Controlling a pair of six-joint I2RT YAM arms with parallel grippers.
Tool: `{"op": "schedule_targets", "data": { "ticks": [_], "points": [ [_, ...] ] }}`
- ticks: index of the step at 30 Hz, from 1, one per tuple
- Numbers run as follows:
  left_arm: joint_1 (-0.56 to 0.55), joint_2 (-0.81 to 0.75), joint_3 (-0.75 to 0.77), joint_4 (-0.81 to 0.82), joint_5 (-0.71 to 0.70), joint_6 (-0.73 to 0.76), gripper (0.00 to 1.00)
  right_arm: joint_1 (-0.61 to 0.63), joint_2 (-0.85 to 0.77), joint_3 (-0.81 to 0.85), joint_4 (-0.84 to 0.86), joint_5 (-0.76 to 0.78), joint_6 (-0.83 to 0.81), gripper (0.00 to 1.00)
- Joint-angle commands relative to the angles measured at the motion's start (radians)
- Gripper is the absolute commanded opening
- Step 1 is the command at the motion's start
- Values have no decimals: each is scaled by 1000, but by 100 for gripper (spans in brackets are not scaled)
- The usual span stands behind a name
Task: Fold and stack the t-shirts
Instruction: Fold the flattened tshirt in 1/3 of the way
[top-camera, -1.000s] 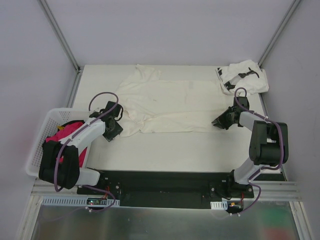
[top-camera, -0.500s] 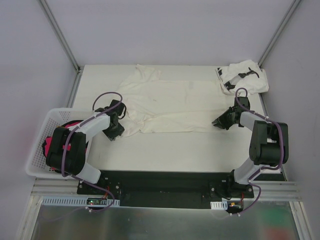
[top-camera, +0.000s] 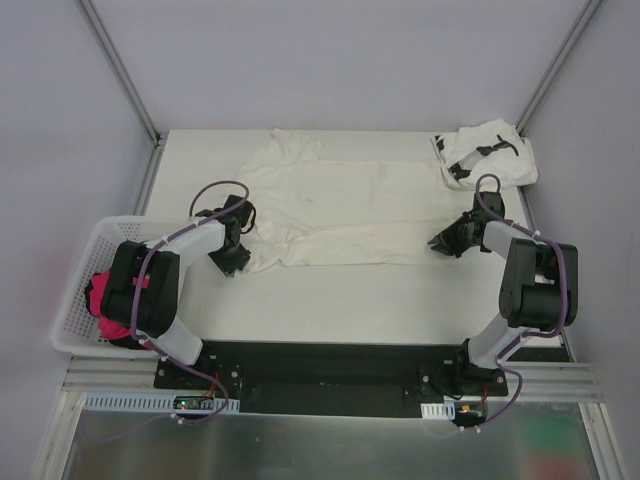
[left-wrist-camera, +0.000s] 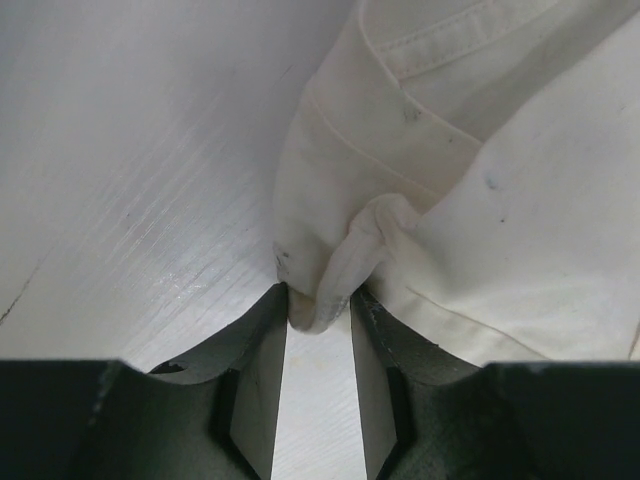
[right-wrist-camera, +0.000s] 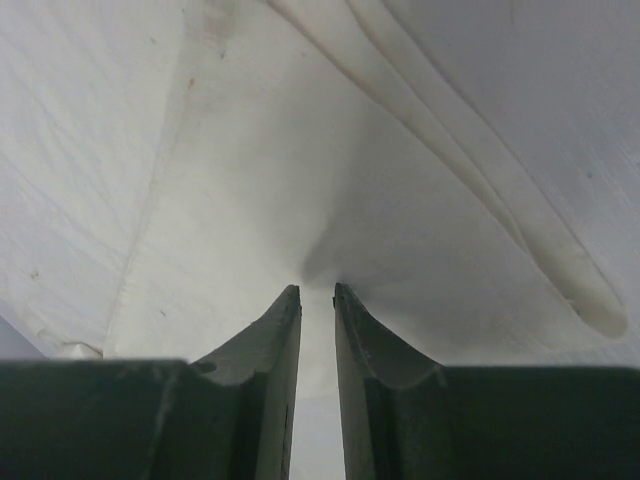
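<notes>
Basket (top-camera: 75, 262) of white plastic sits at the far left, beside the left edge of the counter (top-camera: 330, 295), with a heap of pink cloth (top-camera: 103, 292) in it. Just to its right the left arm reaches out over the counter. The left hand (top-camera: 238, 262) is at the near left corner of the cream-white t-shirt (top-camera: 340, 205). In the left wrist view a rolled lump of the shirt's edge sits between the two dark fingers (left-wrist-camera: 255, 350). It fills the gap and touches both inner faces, and the hand is closing on the cloth right at the tips. More of the shirt, with a stitched hem, lies in folds to the right of the tips, and bare counter lies to its left.

The cream-white t-shirt is spread across the middle of the counter, its long side running left to right. It is wrinkled, and a sleeve pokes toward the far edge at its left end. Its near edge runs fairly straight between the two hands.

The right hand (top-camera: 437, 243) is at the shirt's near right corner, pointing left. In the right wrist view its fingers (right-wrist-camera: 372, 350) stand close together with a thin strip of cloth in the slit between them. The cloth lies smooth at the tips, and the hand is part open over the shirt.

At the far right corner of the counter the printed t-shirt (top-camera: 487, 155), white with black marks, lies crumpled in a heap. It is right by the cream one's far right corner; whether the two touch I cannot tell.
</notes>
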Motion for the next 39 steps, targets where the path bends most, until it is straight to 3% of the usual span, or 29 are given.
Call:
{"op": "schedule_targets", "data": {
  "ticks": [1,15,31,39],
  "points": [
    [17,16,31,-26,8,11,28,-9,24,40,-14,-9,2,23],
    [29,-8,49,-43,-12,39,6,-9,30,24,-20,-5,12,22],
    [83,-70,140,-164,-58,99,5,-21,16,-3,-108,42,12,22],
    [114,-125,146,-210,-96,134,5,-86,-48,-42,-157,82,-13,22]
  ]
}}
